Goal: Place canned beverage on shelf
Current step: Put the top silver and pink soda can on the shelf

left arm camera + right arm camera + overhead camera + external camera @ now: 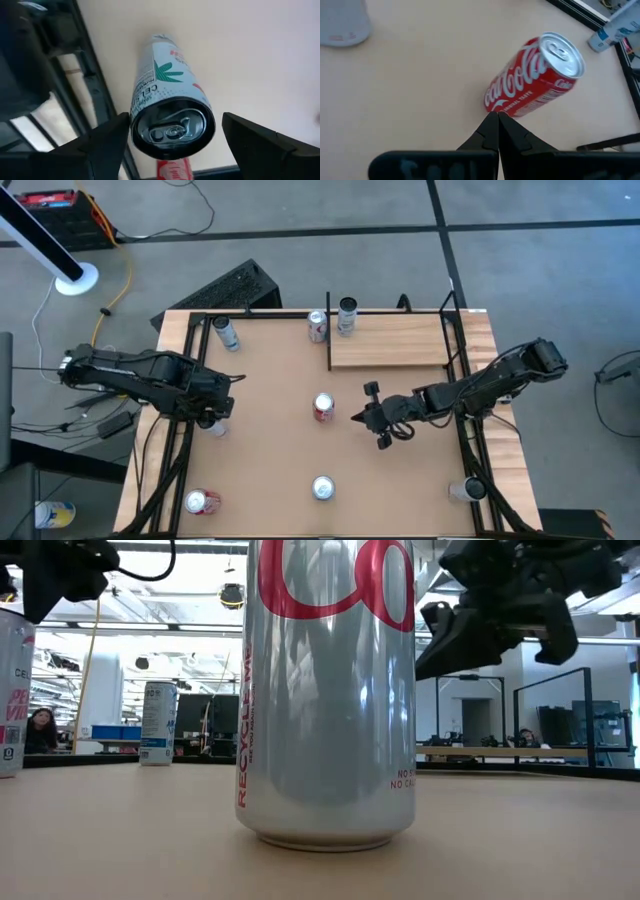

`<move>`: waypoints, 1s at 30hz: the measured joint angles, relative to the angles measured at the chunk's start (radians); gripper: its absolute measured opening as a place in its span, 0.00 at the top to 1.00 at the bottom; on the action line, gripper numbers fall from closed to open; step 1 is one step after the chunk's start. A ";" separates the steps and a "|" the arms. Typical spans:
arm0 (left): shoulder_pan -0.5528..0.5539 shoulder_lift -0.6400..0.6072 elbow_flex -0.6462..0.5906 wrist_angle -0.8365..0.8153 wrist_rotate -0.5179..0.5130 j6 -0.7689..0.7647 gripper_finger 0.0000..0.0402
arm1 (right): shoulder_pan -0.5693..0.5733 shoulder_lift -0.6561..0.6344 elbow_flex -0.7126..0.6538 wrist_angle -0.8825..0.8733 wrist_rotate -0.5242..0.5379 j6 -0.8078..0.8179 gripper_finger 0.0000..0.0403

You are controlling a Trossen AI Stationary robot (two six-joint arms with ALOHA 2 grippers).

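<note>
My left gripper (214, 420) is open and points down over a white can with a green leaf print (170, 100). The can stands upright at the table's left side, its top between the fingers. My right gripper (357, 417) is shut and held above the table, just right of a red cola can (323, 408) that stands upright at mid-table. That can also shows in the right wrist view (535, 75). The shelf (390, 342) is a pale wood board with black posts at the far right. A silver can (346, 315) stands at its far left corner. My left gripper has one finger (107, 142) right beside the white can's top rim (134, 135), and I cannot tell whether it touches. The other finger (255, 140) stands clear of the can.
More cans stand at the far left (226, 332), far middle (317, 326), near left (203, 501) and near middle (323, 488); the last fills the low view (330, 690). A pale cup-like thing (466, 490) stands near right. Black rails (185, 430) run along both sides.
</note>
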 joint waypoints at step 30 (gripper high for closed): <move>-0.028 0.099 0.000 0.002 0.001 0.107 0.25 | -0.001 0.000 0.000 -0.057 -0.001 0.009 0.94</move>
